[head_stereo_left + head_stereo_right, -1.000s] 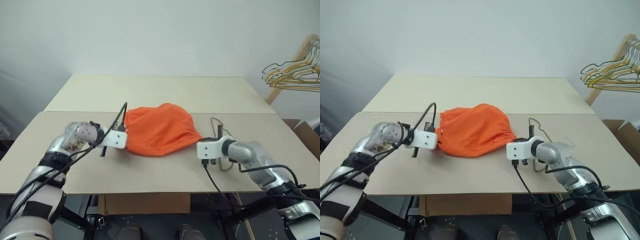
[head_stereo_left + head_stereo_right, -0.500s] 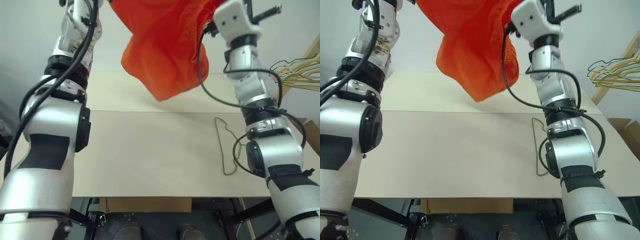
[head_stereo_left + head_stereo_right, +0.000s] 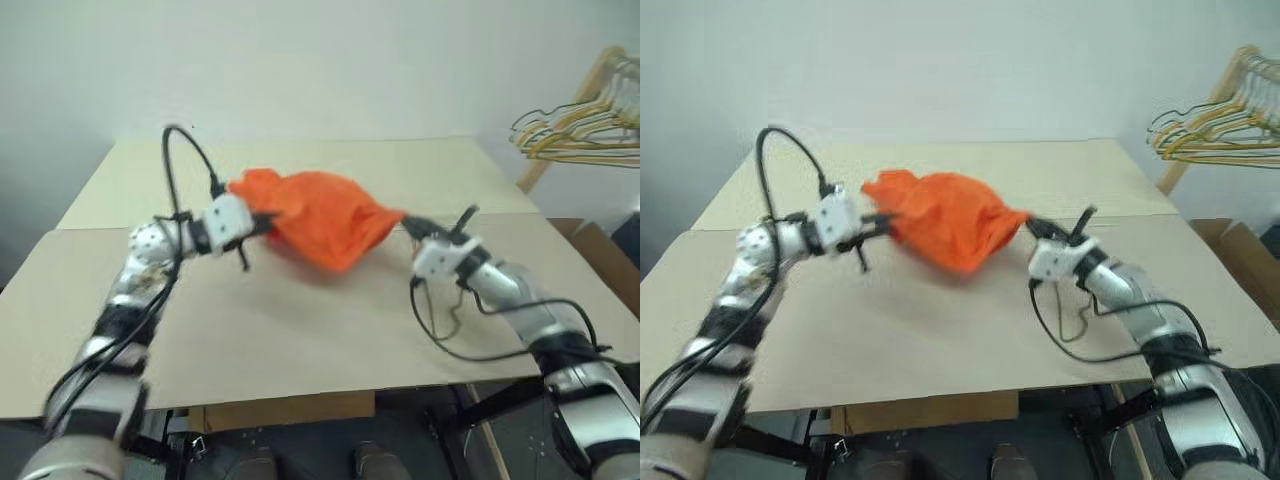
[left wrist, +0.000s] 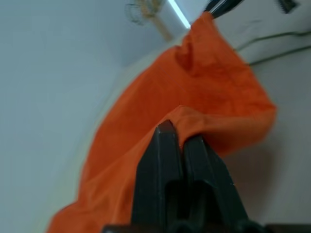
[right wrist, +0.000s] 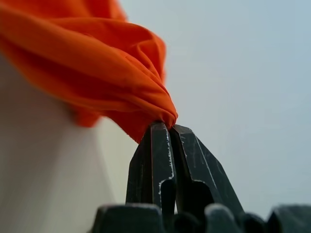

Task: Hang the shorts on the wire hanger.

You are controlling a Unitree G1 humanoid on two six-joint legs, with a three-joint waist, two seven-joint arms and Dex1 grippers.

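The left gripper (image 4: 177, 133) is being kept clamped on one edge of the shorts (image 3: 325, 225), its black fingers pressed together over a pinched fold of orange fabric. The right gripper (image 5: 167, 128) is likewise being held closed on the opposite edge, the cloth being bunched between its fingertips. Between the two grippers the shorts are being stretched out and suspended just above the table (image 3: 300, 330), sagging in the middle. The wire hanger (image 3: 450, 315) is being left lying on the table near the right arm, partly hidden by it. Bunched hangers (image 3: 570, 135) are being carried on a wooden rack beyond the table's far right corner.
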